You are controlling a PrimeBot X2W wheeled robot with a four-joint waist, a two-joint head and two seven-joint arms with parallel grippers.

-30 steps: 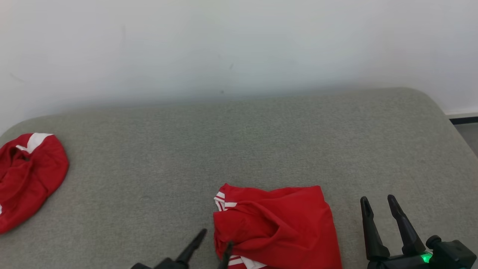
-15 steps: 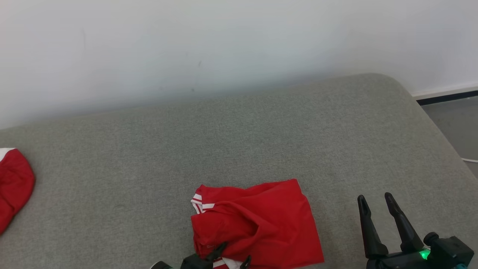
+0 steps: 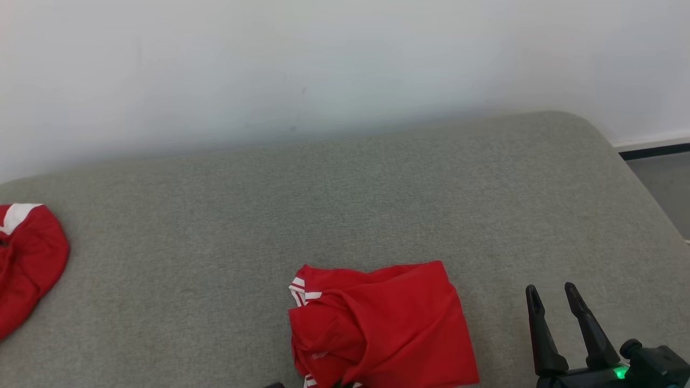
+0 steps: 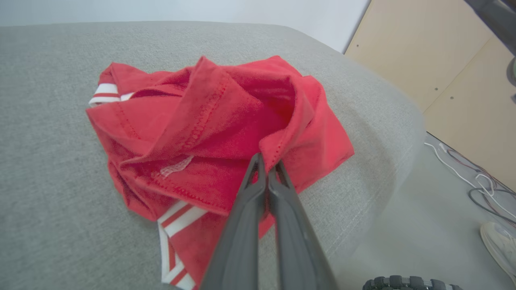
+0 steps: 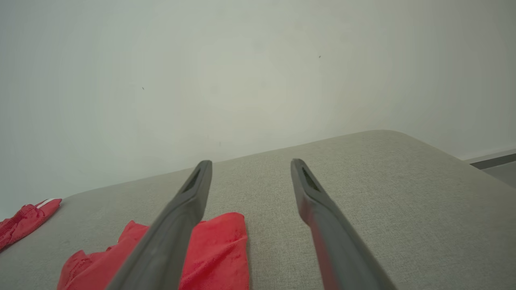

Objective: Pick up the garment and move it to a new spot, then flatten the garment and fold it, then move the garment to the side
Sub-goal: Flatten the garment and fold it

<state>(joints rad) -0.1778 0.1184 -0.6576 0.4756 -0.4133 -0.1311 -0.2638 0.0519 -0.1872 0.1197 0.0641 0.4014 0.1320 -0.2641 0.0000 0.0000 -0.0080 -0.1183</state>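
Your left gripper [image 4: 266, 161] has its fingers pressed together on a stitched hem fold of the red garment [image 4: 209, 133], and only the very tips have cloth between them. That is the weak point: with so little fabric pinched, a quick lift can probably pull the hem free, and the bundle drops back in a worse heap. The garment lies crumpled at the near edge of the grey cushion [image 3: 215, 215], with its striped trim [image 4: 177, 215] hanging toward the rim. If the grip slips while you carry it, the piece may slide off the front onto the floor. You also hold just one layer, so the rest is likely to trail and twist as it rises. Your right gripper [image 3: 550, 293] hovers empty to the right of the garment, fingers spread wide, so it gives no support yet. Keep clear of the second red garment [image 3: 27, 258] at the far left when you choose the new spot. As for writing, a small pale tag [image 4: 173, 167] shows near a seam, but nothing on it can be read.
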